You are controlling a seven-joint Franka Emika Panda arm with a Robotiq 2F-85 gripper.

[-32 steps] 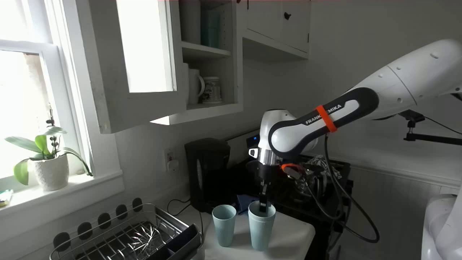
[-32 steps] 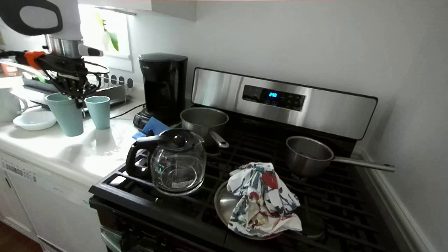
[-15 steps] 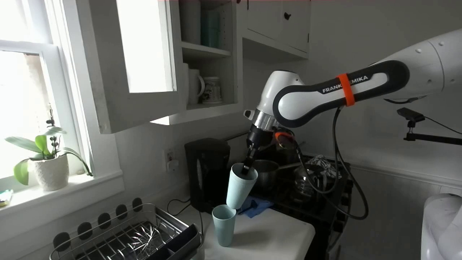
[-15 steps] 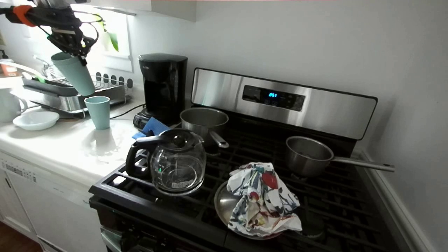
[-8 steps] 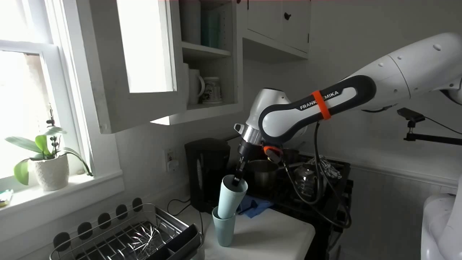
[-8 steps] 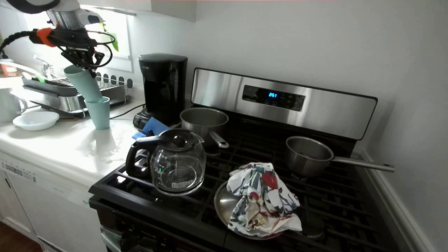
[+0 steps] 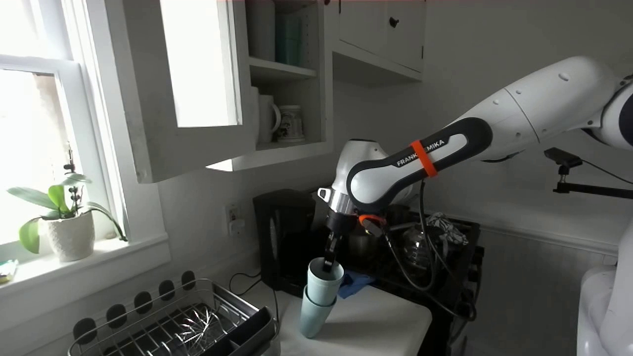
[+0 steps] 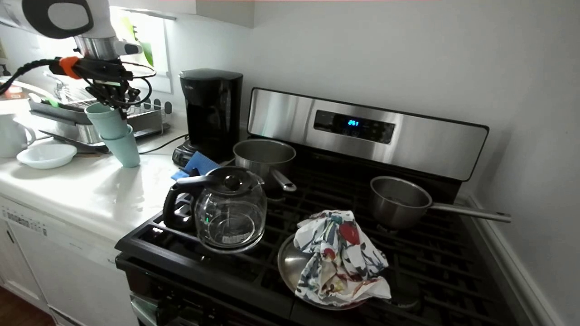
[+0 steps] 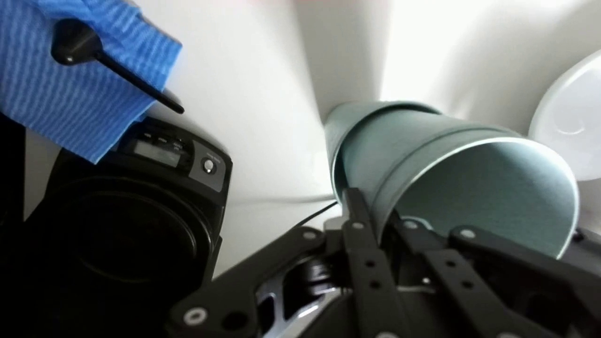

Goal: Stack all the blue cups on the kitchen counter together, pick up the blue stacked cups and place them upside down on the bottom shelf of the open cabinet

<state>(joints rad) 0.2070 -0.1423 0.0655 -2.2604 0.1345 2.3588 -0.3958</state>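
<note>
"One potted plant point(image 7: 68, 232), at far left in an exterior view, standing on the sill point(image 7: 129, 251)."

"Moving right?"

"Down low, the rack point(image 7: 236, 300). Above, the cabinet door point(image 7: 193, 151), swung open. Then the bottom shelf point(image 7: 292, 153), carrying a white mug point(image 7: 266, 118) and, just beside, a patterned mug point(image 7: 291, 123). Lower again, the coffee maker point(image 7: 283, 232), black."

"And the job itself?"

"Next along, on the counter point(image 7: 385, 321): lower cup point(image 7: 315, 319), pale blue, mouth up, tilted, touching the counter at the base. Inside, sunk only partway, the upper cup point(image 7: 322, 290), same blue, also mouth up and tilted, with the rim well above the other's. Just under that rim, a ring; one cup or two nested, can't tell."

"Held?"

"Yes, by the gripper point(image 9: 375, 213), slanting down from above. Jaws nearly together, only the upper cup's wall between. In the wrist view, one of the fingers point(image 9: 355, 206) outside, one inside."

"Further right?"

"A blue cloth point(image 7: 355, 284), bearing a black scoop point(image 9: 77, 42) in the wrist view. Past that, the stove point(image 8: 281, 115). On top, in an exterior view, left to right: glass carafe point(image 8: 229, 213), steel pot point(image 8: 248, 167), floral towel point(image 8: 342, 258) heaped on a round steel piece point(image 8: 289, 267), second pot point(image 8: 393, 213). Lid or pan under the towel, can't tell."

"And last?"

"The arm point(image 7: 474, 138), white and black with an orange band point(image 7: 424, 158), reaching in from the right, and, at far right, a small black camera point(image 7: 564, 157) on a bracket point(image 7: 598, 191)."
</note>
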